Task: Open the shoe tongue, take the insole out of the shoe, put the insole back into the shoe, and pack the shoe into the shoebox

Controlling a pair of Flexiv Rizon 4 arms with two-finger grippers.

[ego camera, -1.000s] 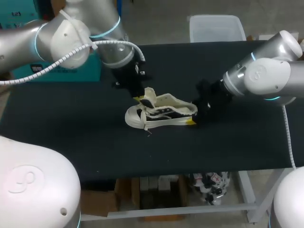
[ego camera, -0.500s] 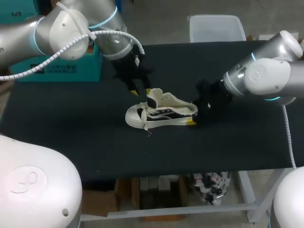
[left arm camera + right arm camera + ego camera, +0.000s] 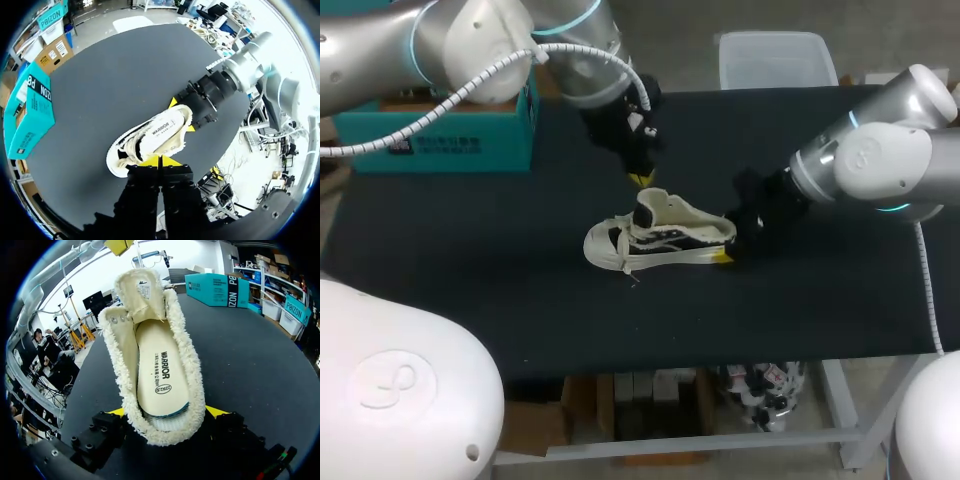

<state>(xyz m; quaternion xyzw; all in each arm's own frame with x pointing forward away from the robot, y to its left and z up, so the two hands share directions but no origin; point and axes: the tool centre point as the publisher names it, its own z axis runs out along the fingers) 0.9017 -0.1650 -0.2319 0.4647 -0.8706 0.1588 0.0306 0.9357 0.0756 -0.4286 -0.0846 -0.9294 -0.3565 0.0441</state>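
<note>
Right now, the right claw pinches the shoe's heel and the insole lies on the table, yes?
No. The right claw does pinch the heel of the shoe, but the insole lies inside the shoe, as the right wrist view shows.

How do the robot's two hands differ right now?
The left hand hangs clear of the shoe, empty; the right hand clamps the shoe's heel. The left hand's fingers are pressed together; the right hand's stand apart, one each side of the heel. Both have yellow tips.

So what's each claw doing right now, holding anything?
Left claw: closed, holding nothing.
Right claw: closed on the heel of the shoe.
</note>
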